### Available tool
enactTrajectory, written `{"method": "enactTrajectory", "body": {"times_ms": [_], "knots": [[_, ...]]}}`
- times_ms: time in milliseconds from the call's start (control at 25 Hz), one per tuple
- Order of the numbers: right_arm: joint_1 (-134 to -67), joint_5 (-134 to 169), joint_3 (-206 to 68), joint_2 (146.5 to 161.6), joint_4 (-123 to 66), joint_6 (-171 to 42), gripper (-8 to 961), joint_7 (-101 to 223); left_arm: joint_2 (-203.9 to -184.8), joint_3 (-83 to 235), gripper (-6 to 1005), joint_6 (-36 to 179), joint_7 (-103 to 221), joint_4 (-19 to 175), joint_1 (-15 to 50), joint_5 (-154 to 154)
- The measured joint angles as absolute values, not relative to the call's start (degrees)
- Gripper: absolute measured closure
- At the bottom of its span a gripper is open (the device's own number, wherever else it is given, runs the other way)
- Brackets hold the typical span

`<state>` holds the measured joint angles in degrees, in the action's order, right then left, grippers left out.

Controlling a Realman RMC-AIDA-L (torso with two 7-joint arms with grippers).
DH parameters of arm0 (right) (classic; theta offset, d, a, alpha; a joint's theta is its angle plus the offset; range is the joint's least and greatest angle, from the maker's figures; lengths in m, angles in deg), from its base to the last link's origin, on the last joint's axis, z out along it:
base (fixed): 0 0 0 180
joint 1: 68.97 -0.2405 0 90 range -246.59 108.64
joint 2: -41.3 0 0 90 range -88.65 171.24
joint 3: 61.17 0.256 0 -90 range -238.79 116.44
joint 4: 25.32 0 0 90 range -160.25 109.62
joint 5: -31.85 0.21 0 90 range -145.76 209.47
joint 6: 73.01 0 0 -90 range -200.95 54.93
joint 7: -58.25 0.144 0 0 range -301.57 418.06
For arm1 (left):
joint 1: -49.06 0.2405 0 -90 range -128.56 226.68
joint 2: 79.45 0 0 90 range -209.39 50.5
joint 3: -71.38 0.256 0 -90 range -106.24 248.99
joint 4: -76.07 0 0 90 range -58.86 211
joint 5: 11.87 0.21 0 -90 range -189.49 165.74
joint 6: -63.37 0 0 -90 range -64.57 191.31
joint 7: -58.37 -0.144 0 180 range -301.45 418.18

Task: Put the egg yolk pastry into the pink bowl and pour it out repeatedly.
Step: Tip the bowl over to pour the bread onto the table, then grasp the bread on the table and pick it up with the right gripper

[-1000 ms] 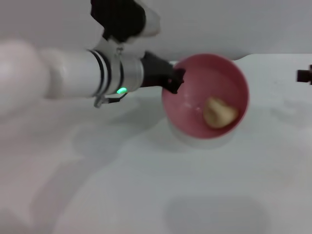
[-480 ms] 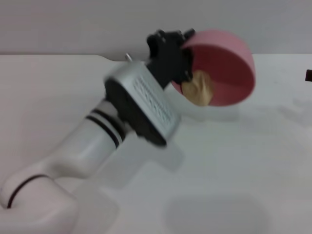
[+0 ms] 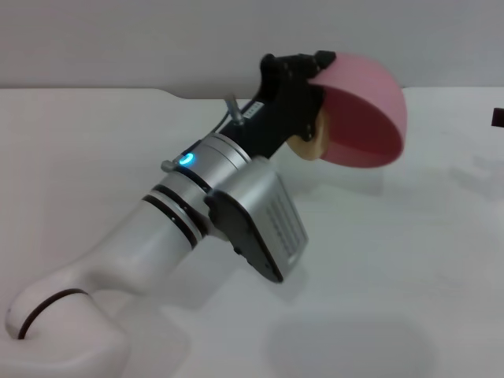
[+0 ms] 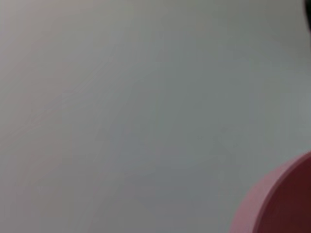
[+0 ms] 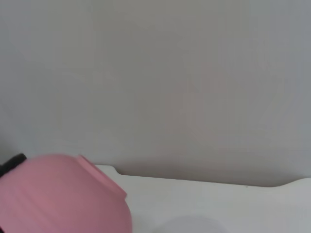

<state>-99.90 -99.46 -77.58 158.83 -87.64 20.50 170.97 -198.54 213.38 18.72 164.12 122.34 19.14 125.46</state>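
White table point(image 3: 409, 260) under left hand point(image 3: 303, 75) tipping pink bowl point(image 3: 366, 110).

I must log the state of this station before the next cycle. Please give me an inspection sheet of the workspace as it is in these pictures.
Surface: white table, bare part plain.
Job's things: round deep pink plastic bowl lifted and tipped on its side; small pale yellow-beige egg yolk pastry at its lower rim, partly hidden.
Clutter: nothing seen.
Grippers: left gripper, black fingers clamped on the bowl's rim; right gripper's black tip just in view.
Cables: nothing seen.
Surroundings: plain pale wall behind the table.
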Motion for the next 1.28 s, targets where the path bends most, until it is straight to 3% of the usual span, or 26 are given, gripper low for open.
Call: {"method": "enactTrajectory", "body": {"times_ms": [960,1120,1200,1240,1280], "knots": [[-99.5,-98.5,-78.1,159.43,-86.3,23.7,402,171.8,-198.55,216.3,1001,13.9,161.6,119.6,17.3,117.9],[-99.5,-98.5,-81.2,159.43,-86.3,24.2,405,171.6,-198.16,205.0,1001,24.2,169.1,126.4,17.6,105.5],[-99.6,-98.7,-83.8,159.46,-86.3,24.3,407,171.5,-197.91,196.3,1001,34.2,170.0,129.8,18.0,102.1],[-99.8,-98.8,-87.3,159.54,-86.1,24.4,408,171.6,-197.77,182.3,1001,52.5,170.1,132.1,18.0,100.0],[-99.8,-98.8,-87.3,159.54,-86.1,24.4,408,171.6,-197.77,182.3,1001,52.5,170.1,132.1,18.0,100.0]]}}
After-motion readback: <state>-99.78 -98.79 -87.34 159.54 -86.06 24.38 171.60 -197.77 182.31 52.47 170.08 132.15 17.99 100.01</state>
